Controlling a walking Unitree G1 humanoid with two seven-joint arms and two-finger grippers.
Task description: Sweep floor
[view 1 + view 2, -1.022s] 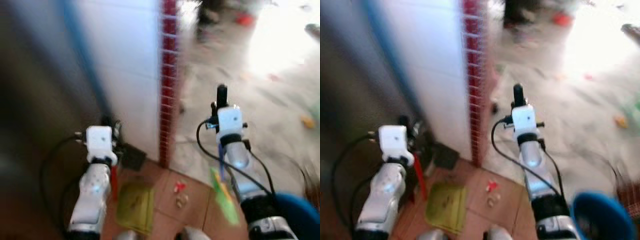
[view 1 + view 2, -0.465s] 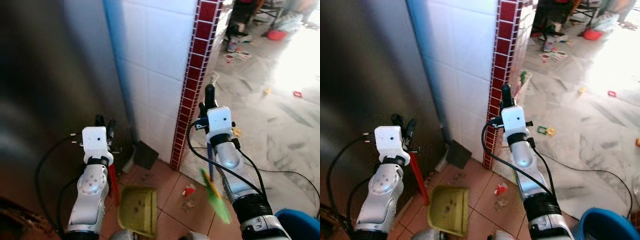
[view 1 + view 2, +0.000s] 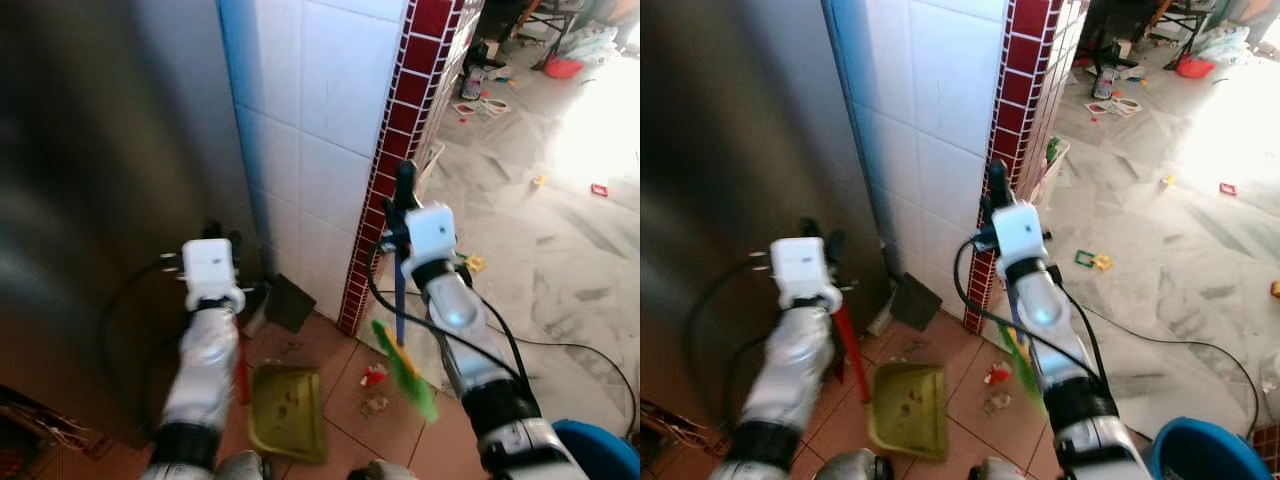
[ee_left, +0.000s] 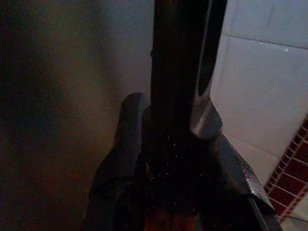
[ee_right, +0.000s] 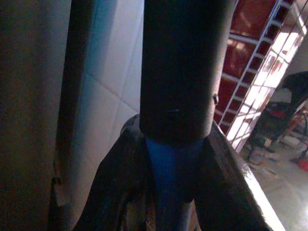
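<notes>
My right gripper (image 3: 404, 186) is shut on the black grip of a broom with a blue handle (image 5: 173, 163). Its green bristles (image 3: 405, 370) hang just above the brown tiles, beside small red and pale litter (image 3: 375, 378). My left gripper (image 3: 220, 233) is shut on the upright red handle (image 3: 850, 350) of a yellow-green dustpan (image 3: 285, 410). The pan rests on the tiles left of the litter. In the left wrist view the fingers (image 4: 120, 144) close around the dark handle.
A dark steel surface (image 3: 100, 200) rises on the left, next to a white tiled wall (image 3: 320, 120) with a red tile corner (image 3: 400, 130). A black flap (image 3: 290, 303) leans at the wall's base. A blue bucket (image 3: 600, 450) stands near right. A cable (image 3: 580, 350) and scattered toys lie on the marble floor.
The view has shifted and sharpened. The broom's green bristles have swung left, closer to the litter. The dustpan still rests on the tiles with both grips unchanged.
</notes>
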